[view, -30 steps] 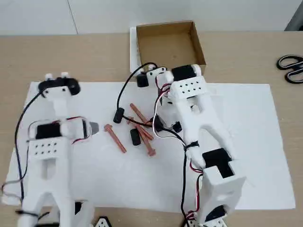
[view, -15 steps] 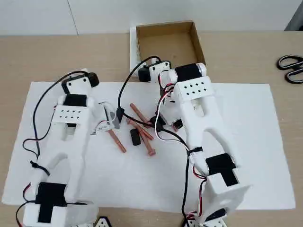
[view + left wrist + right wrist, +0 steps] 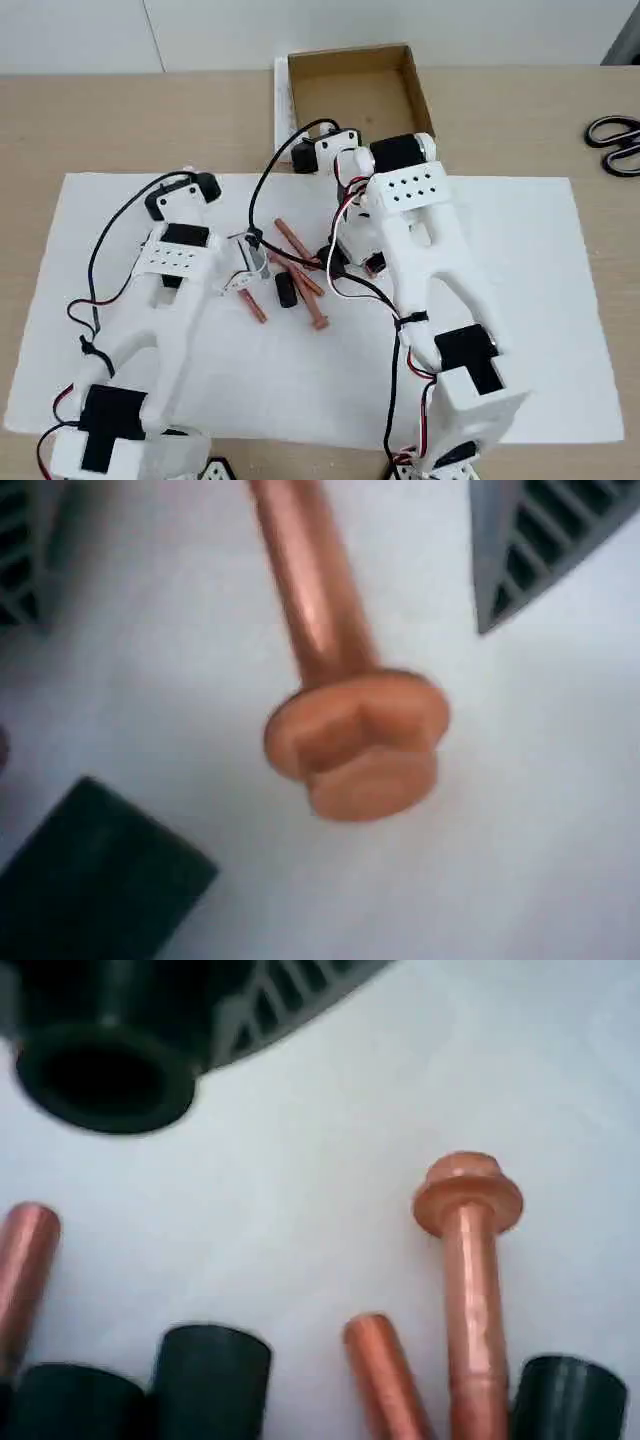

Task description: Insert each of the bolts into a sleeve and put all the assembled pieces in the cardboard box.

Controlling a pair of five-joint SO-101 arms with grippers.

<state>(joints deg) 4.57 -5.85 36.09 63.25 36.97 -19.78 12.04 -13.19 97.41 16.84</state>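
Note:
Several copper bolts [image 3: 298,243] lie on the white paper mid-table, with a black sleeve [image 3: 287,289] among them. My left gripper [image 3: 250,266] is open and low over the leftmost bolt [image 3: 256,306]. In the left wrist view its grey fingers [image 3: 535,545] stand on either side of that bolt [image 3: 352,742], whose hex head points at the camera, and a black sleeve [image 3: 92,878] lies close by. My right gripper [image 3: 348,256] sits just right of the bolts, shut on a black sleeve [image 3: 105,1068] held above bolts [image 3: 468,1222] and sleeves [image 3: 210,1368]. The cardboard box [image 3: 412,72] stands at the back.
A black cable [image 3: 262,195] loops from the right arm's wrist across the bolt pile. Scissors [image 3: 614,142] lie at the far right on the wooden table. The white paper [image 3: 530,260] has bare room on its right half and along its front.
The left arm has swung in from the left side of the paper to the bolts, bringing its gripper down over the leftmost bolt. The right arm has barely moved.

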